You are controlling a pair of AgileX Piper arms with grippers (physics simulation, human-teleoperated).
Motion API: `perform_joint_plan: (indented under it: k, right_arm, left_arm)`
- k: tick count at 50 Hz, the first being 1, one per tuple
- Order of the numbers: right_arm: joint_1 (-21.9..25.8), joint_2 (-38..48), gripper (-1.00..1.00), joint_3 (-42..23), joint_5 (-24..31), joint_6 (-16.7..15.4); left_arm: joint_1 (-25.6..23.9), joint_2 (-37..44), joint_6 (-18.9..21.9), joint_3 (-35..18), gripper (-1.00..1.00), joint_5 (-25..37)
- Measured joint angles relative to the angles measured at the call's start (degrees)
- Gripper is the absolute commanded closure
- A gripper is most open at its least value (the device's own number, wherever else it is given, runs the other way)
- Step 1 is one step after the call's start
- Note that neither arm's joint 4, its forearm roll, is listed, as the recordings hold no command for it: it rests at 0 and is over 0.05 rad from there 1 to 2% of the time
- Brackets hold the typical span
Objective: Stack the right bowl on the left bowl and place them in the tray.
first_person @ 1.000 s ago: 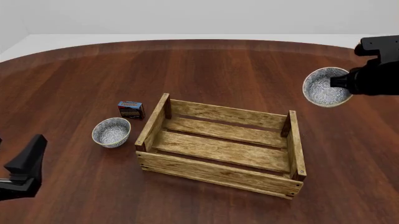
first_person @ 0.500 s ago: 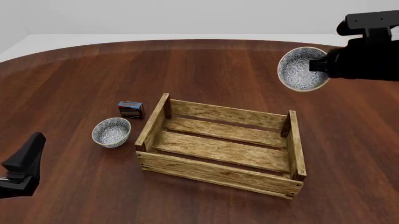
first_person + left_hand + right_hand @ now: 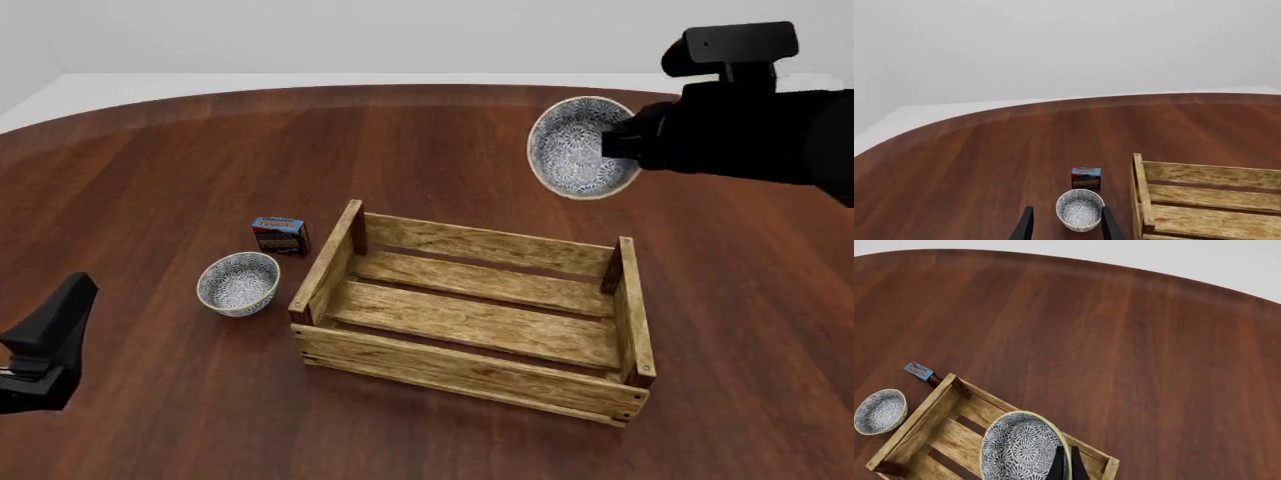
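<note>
The right bowl, white with a dark pattern, hangs tilted in the air above the far right corner of the tray. My right gripper is shut on its rim. The right wrist view shows the same bowl pinched between the shut gripper over the tray. The left bowl stands upright on the table just left of the tray. My left gripper is open near the table's front left, well short of that bowl.
A small blue-and-red box lies just behind the left bowl, close to the tray's far left corner post. The wooden tray holds nothing. The round dark wooden table spreads around it.
My right arm has carried the bowl up and to the left, from the table's right side to above the tray's far right corner. The left arm has barely shifted.
</note>
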Motion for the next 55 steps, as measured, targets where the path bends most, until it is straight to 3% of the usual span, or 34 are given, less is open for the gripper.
perform_joint_plan:
  k: [13,55]
  right_arm:
    - [2.89,-0.18,1.00,1.25,-1.48,-0.17]
    - [4.94,3.06,1.00,1.15,-3.66,-3.98]
  left_arm:
    - [-3.56,5.79,0.63,-4.04,-1.00,-0.91]
    - [-25.25,32.62,3.30,-24.69,-1.00,-5.48]
